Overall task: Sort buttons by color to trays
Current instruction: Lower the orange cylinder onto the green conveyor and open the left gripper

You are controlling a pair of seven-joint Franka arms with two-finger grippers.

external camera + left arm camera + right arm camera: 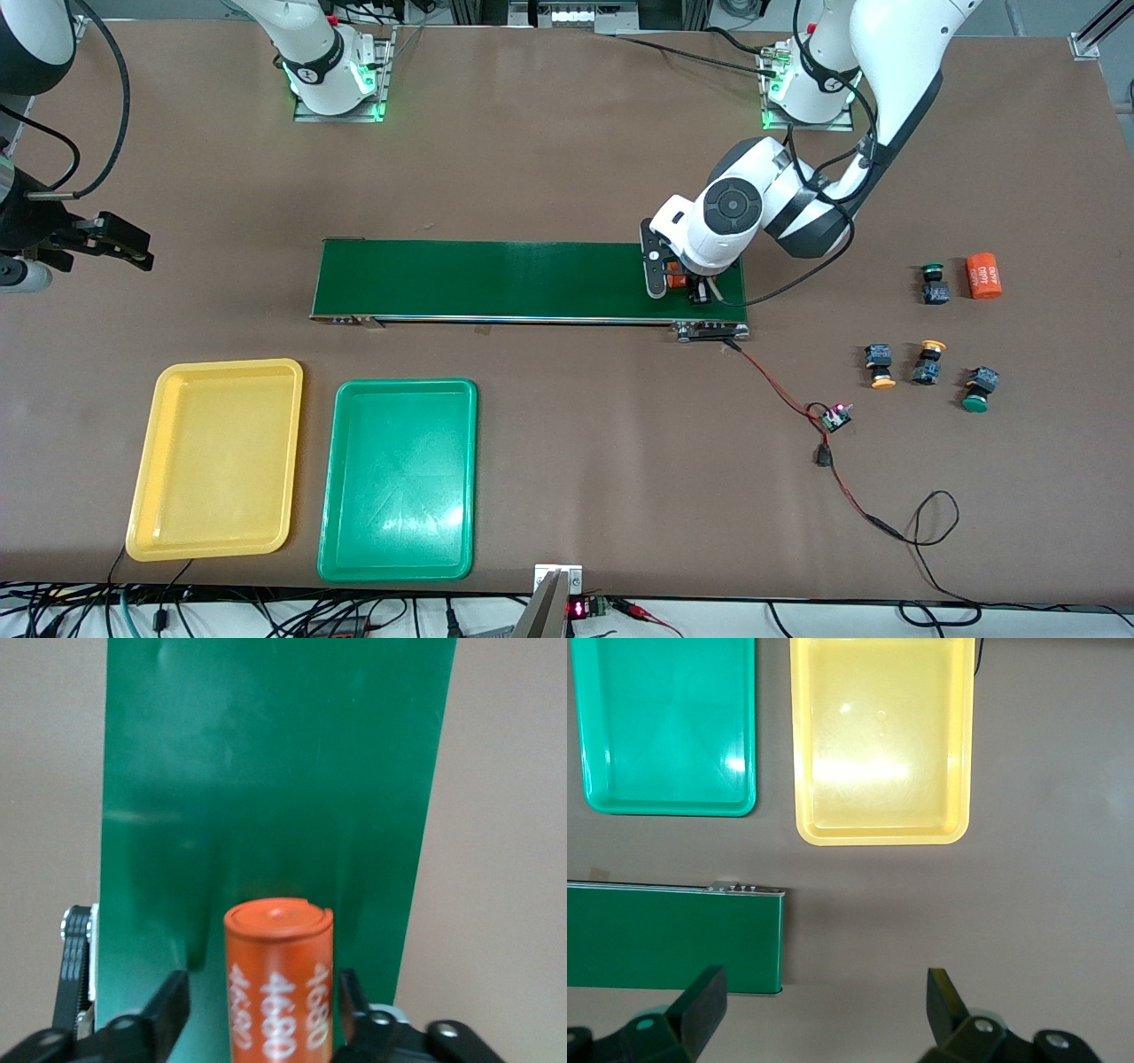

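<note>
Table [567, 159]: we see a broad matte brown top, flat, with some grip.
Conveyor belt [496, 279]: long, dark green, smooth and slightly glossy; it lies between the arm bases and the trays.
Yellow tray [146, 470] and green tray [330, 496]: shallow glossy plastic with rounded corners, side by side at the right arm's end, nearer the front camera than the belt. We see nothing in either.
Left gripper [264, 1005]: low over the belt's end toward the left arm; its fingers stand a little apart from each side of an orange cylinder [279, 979] marked 4680, so we read them as parted, not gripping.
Right gripper [824, 997]: waiting over bare table by the belt's other end, fingers wide, nothing between them.
Second orange cylinder [983, 275]: lying on the table.
Buttons: two yellow-capped [880, 366] [928, 361], two green-capped [933, 283] [979, 389], all on the table at the left arm's end. We judge them light, rigid, tip-prone; caps are smooth and round, so we would pinch the flat-sided dark body.
</note>
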